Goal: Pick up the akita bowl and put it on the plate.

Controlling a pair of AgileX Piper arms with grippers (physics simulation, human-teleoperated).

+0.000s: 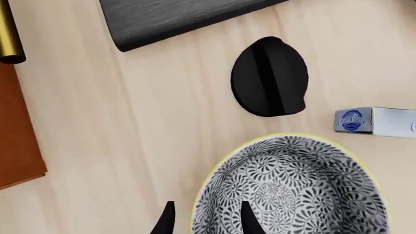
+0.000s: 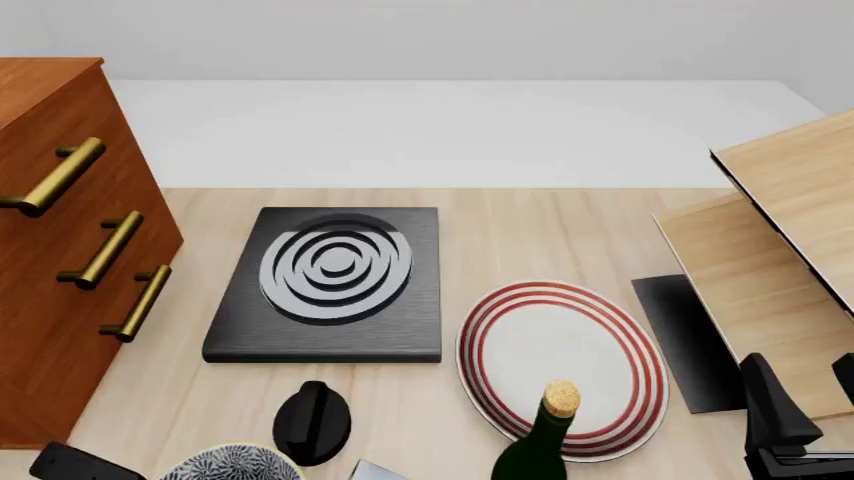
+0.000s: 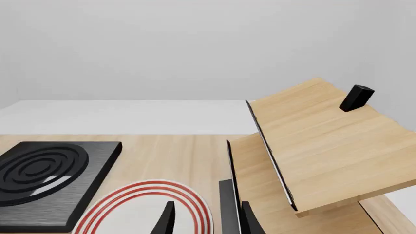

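Akita bowl (image 1: 293, 187) sits on the pale wood-grain table (image 1: 130, 146) at the near edge, round and deep, dense black-and-white floral swirls inside, thin cream rim. In the front view only its top edge (image 2: 234, 462) shows at the bottom of the picture, left of the plate and well apart from it.

Left pincer (image 1: 206, 219): two dark pointed fingertips spread apart, one over the bowl's inside, the other outside the rim over bare table; released, straddling the left-side wall, contact not clear.

Black stove knob (image 1: 270, 77), matte, rounded with a raised ridge across it, lies just beyond the bowl. A small white box with a blue round logo (image 1: 373, 121) lies beside the bowl's rim. Brushed black burner slab (image 2: 327, 285) with grey-white concentric rings sits further back. Brown wooden drawer unit (image 2: 54, 250) with brass bar handles stands at left.

Plate (image 2: 563, 355): large, flat, glossy white, red concentric rings at rim, nothing on it. A dark green bottle with cork top (image 2: 545, 440) stands in front of it.

Right pincer (image 3: 206, 219): fingertips apart, grasping nothing, over the plate's right edge beside a light wood tilted rack (image 3: 318, 146).
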